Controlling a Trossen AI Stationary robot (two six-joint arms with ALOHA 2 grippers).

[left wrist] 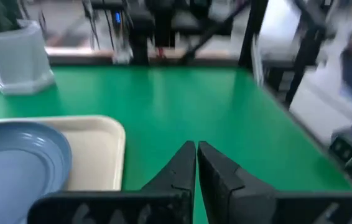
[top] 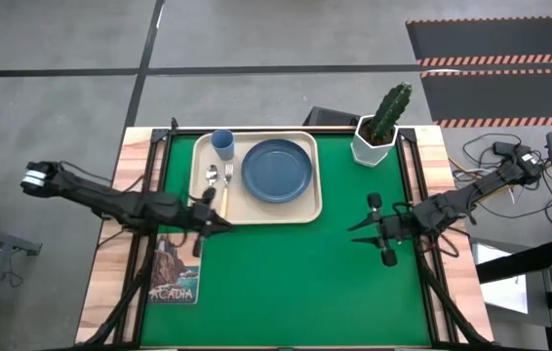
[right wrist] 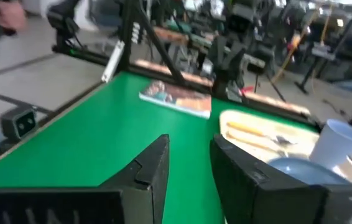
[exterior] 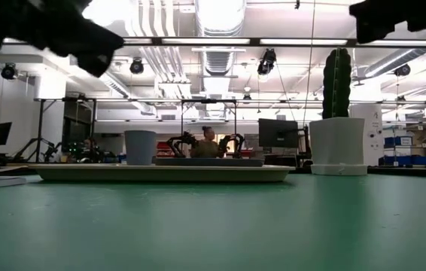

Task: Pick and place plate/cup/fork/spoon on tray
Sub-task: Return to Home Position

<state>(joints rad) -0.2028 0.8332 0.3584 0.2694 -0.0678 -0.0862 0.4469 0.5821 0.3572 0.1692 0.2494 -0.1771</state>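
The cream tray (top: pixel 308 210) lies at the mat's far left. On it rest the dark blue plate (top: pixel 277 171), the light-blue cup (top: pixel 222 143), upright at the far left corner, and the spoon (top: pixel 212 179) and fork (top: pixel 227 183), side by side left of the plate. My left gripper (top: pixel 221 221) is shut and empty, just off the tray's near left corner; its wrist view shows its shut fingertips (left wrist: pixel 196 148) above the mat beside the tray (left wrist: pixel 98 149) and plate (left wrist: pixel 14 162). My right gripper (top: pixel 356 232) is open and empty over the mat, right of the tray, pointing left; its wrist view shows it too (right wrist: pixel 190 144).
A white hexagonal cactus pot (top: pixel 375 141) stands at the mat's far right. A booklet (top: pixel 176 268) lies at the near left edge. The green mat (top: pixel 295 283) is bare in front of the tray. A person (exterior: pixel 209 144) sits in the room behind.
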